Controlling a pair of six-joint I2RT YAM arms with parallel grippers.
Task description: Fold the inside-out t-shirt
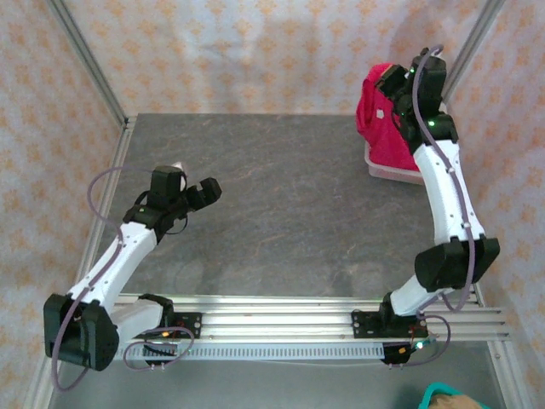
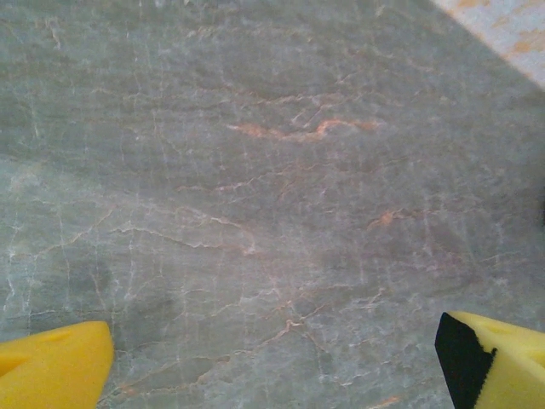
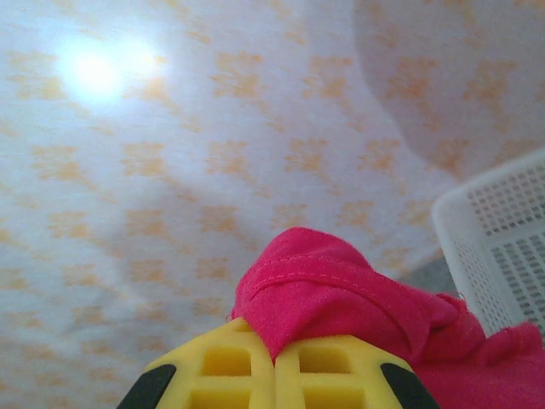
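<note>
The inside-out t-shirt (image 1: 385,119) is a bright red-pink bundle hanging at the far right of the table, lifted above the white mesh basket (image 1: 393,172). My right gripper (image 1: 398,95) is shut on a stitched fold of it. In the right wrist view the yellow fingers (image 3: 221,371) meet with the t-shirt (image 3: 341,290) pinched between them and draping to the right. My left gripper (image 1: 197,192) hovers open over the bare table at the left. Its yellow fingertips (image 2: 51,371) stand far apart with nothing between them.
The basket's white wall (image 3: 502,256) stands at the right of the right wrist view, under the cloth. The grey marbled table top (image 1: 281,213) stretches between the two arms. Patterned curtain walls (image 1: 238,51) close off the back and sides.
</note>
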